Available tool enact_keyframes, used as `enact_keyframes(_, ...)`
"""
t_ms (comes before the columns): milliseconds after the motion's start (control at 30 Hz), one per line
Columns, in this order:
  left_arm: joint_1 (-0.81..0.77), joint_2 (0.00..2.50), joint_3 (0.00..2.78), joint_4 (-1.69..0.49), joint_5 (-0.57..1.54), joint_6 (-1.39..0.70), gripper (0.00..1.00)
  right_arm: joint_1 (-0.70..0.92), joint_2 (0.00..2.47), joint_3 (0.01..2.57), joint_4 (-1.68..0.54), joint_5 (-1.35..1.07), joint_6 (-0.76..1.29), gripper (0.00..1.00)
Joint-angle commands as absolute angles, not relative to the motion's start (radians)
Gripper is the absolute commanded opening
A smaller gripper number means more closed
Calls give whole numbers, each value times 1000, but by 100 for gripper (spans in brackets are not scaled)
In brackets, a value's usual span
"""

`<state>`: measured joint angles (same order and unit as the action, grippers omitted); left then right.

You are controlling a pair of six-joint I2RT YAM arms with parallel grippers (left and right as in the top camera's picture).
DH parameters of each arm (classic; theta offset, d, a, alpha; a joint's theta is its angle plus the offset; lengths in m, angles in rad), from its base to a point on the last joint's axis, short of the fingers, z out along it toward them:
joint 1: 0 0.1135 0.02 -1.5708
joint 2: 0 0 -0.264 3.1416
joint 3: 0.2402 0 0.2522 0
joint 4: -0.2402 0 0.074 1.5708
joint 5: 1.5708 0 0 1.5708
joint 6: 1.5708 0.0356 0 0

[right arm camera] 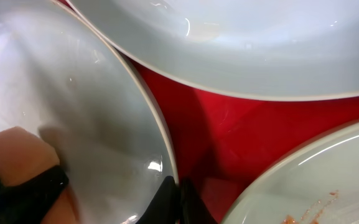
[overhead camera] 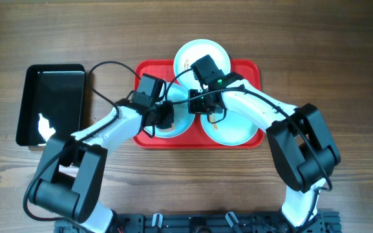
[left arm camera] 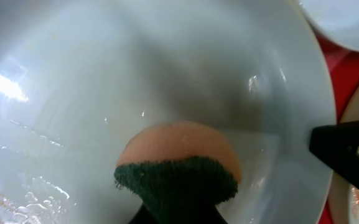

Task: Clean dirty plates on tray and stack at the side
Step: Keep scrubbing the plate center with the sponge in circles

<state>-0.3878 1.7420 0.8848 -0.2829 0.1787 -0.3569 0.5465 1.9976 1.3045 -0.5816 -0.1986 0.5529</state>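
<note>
Red tray point(overhead camera: 249, 72): mid-table, wood underneath.
Left plate point(left arm camera: 167, 68): on the tray, wet, sponge point(left arm camera: 178, 155) pressed into it.
Left gripper point(overhead camera: 163, 118): clamped on the sponge.
Right gripper point(right arm camera: 178, 200): pinching the left plate's rim.
Right plate point(right arm camera: 316, 186): on the tray, orange smears.

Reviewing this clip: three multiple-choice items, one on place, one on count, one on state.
1. Relative to the red tray, the black tray lies: A) on it B) beside it, by the left arm C) beside it, by the right arm.
2. Plates on the red tray: A) two B) three C) four.
3. The left hand is: A) open, empty B) shut on a fork C) shut on a sponge.
Key: 1 B, overhead shows it apart, on that side. 2 B, three show overhead. 3 C, its wrist view shows the sponge gripped over the left plate.
</note>
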Motion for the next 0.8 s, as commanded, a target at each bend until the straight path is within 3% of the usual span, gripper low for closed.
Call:
enact_keyframes(0, -391, 1799, 881, -273, 194, -374, 4, 541, 2024, 1314, -588, -179, 566, 4)
enact_keyframes(167, -390, 1858, 881, -292, 173, -369, 4, 541, 2024, 1314, -588, -179, 566, 4)
enact_keyframes(433, -390, 1887, 881, -384, -96, -324, 4, 541, 2024, 1314, -592, -179, 569, 4)
enact_keyframes(767, -386, 1887, 881, -414, -286, -286, 4, 541, 2024, 1314, -597, -179, 569, 4)
